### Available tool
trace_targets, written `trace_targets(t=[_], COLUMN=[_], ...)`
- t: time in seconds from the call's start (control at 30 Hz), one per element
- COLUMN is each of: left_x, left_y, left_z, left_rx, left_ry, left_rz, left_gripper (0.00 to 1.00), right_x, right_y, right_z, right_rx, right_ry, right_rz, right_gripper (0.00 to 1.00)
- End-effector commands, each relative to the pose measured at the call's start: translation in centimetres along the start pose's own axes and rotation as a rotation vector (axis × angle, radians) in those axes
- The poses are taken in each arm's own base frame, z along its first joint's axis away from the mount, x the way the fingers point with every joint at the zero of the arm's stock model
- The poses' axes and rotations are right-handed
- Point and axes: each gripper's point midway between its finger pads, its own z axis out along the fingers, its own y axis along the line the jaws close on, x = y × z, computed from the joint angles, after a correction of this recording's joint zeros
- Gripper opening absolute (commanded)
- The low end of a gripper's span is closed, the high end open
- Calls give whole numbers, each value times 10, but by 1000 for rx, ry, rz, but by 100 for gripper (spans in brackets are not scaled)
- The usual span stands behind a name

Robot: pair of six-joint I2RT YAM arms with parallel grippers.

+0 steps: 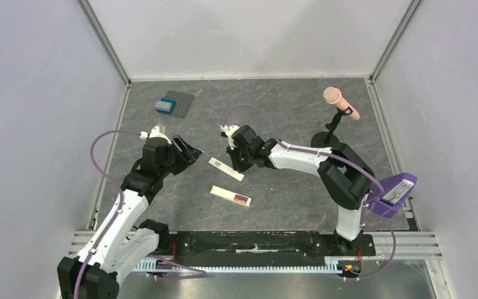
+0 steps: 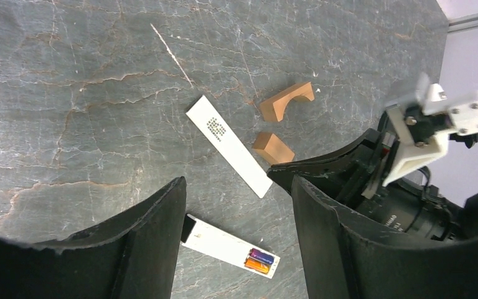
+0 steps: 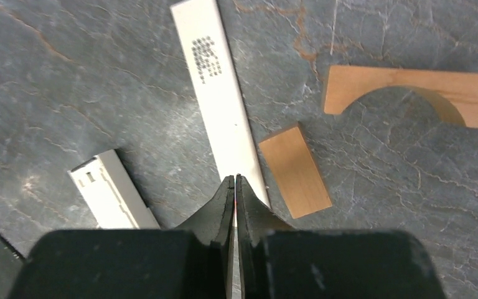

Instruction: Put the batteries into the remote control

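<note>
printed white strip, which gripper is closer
Right. The right gripper, shut, sits at the strip's plain end; the left gripper hangs open beyond its printed end.

We see the remote control [image 1: 227,194], a slim cream-white bar, lying flat on the tabletop [image 1: 286,118], recess face up, just beside the printed white strip [image 1: 226,169] but apart from it. The dark blue battery [image 2: 261,255] and orange-red battery [image 2: 256,265] sit side by side in its recess, at the end nearest the strip's unprinted end
</note>
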Motion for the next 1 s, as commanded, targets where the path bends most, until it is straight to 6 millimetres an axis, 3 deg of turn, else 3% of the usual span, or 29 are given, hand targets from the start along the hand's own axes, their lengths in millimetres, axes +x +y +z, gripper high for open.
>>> trace_targets(t=[0.0,0.23,0.37,0.47,0.6,0.8,0.97], left_x=[-5,-5,-5,-5,-7,-8,-7], left_y=[-8,-7,-6,-6,-4,0,1], left_z=[0,-1,-1,0,-1,3,9], left_rx=[36,35,34,34,27,6,-6], left_ry=[-18,-21,-21,-21,-30,-35,-20], left_rz=[-21,-23,-26,-26,-22,-21,-21], left_gripper=[68,68,68,68,68,68,67], right_x=[10,6,3,4,1,0,10], right_y=[-18,-64,-77,-67,-39,-6,2], right_z=[10,-1,-7,-1,0,-5,6], right_rx=[94,320,395,331,195,26,21], right_ry=[47,5,-37,-29,-27,-27,59], right_rz=[41,122,145,114,23,-97,-199], right_gripper=[3,0,12,29,50,61,65])
